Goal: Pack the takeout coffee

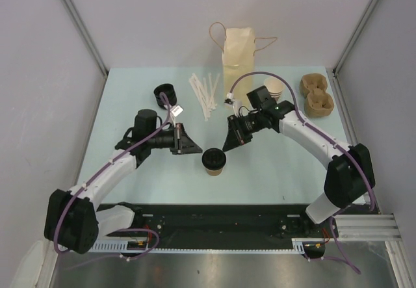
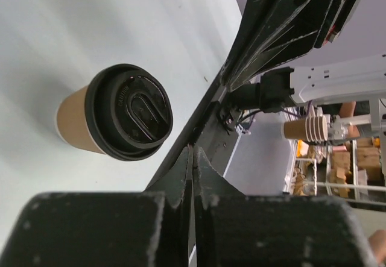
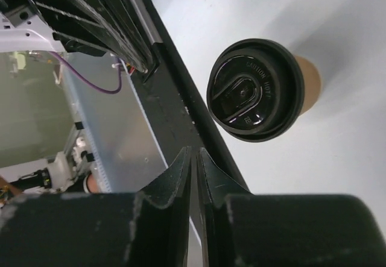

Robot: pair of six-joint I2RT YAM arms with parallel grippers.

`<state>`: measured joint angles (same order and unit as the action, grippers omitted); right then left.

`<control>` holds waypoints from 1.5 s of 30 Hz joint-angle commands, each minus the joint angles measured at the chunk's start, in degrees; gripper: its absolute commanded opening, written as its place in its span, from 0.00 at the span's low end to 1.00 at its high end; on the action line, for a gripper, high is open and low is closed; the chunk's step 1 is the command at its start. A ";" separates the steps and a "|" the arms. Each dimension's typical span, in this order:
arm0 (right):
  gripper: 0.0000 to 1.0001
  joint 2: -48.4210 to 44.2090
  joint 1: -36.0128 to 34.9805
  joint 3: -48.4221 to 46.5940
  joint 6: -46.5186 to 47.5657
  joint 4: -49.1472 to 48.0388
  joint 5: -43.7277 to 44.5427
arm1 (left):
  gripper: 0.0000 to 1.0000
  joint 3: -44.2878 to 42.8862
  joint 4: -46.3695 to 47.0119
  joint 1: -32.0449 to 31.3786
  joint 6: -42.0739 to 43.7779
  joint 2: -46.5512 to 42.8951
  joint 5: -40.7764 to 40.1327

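The takeout coffee (image 1: 214, 162), a short tan paper cup with a black lid, stands upright near the table's front middle. It also shows in the left wrist view (image 2: 119, 113) and the right wrist view (image 3: 259, 89). The tall paper bag (image 1: 238, 60) stands upright at the back. My left gripper (image 1: 195, 146) is shut and empty, just left of the cup; its jaws meet in the left wrist view (image 2: 194, 152). My right gripper (image 1: 227, 146) is shut and empty, just right of and above the cup; it shows in the right wrist view (image 3: 195, 152).
A stack of loose black lids (image 1: 165, 93) sits at the back left. White stir sticks (image 1: 205, 93) lie left of the bag. Stacked lidless cups (image 1: 273, 88) lie right of the bag. A brown pulp cup carrier (image 1: 316, 95) sits at the far right.
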<state>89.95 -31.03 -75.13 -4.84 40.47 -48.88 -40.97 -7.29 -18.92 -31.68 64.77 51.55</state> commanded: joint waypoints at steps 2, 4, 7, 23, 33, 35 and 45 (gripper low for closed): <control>0.10 1.89 -0.79 2.27 -7.11 -7.50 -3.94 | 0.00 -1.13 5.35 -4.10 -1.90 3.77 2.42; 0.08 2.59 -0.97 3.23 -7.55 -8.12 -3.85 | 0.00 -1.48 5.71 -5.77 -1.54 4.83 2.15; 0.07 4.00 -0.97 3.68 -8.87 -9.18 -4.38 | 0.00 -2.62 5.36 -6.48 -0.75 6.94 1.71; 0.06 10.24 -2.55 4.56 -10.98 -11.29 -5.87 | 0.00 0.19 4.13 -7.36 0.66 14.15 -1.44; 0.05 13.67 -2.28 4.56 -10.80 -10.94 -6.14 | 0.00 1.24 2.11 -7.27 2.41 14.94 -4.53; 0.05 14.11 -2.20 4.56 -10.72 -10.94 -5.96 | 0.00 0.98 2.19 -7.27 2.50 15.21 -4.88; 0.03 17.09 -1.41 5.26 -9.75 -10.41 -4.47 | 0.00 0.80 1.49 -7.36 3.12 16.26 -6.37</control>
<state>104.62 -32.45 -70.94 -15.99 30.37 -57.23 -40.49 -4.14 -25.91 -31.42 79.79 48.60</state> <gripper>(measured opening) 0.034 0.004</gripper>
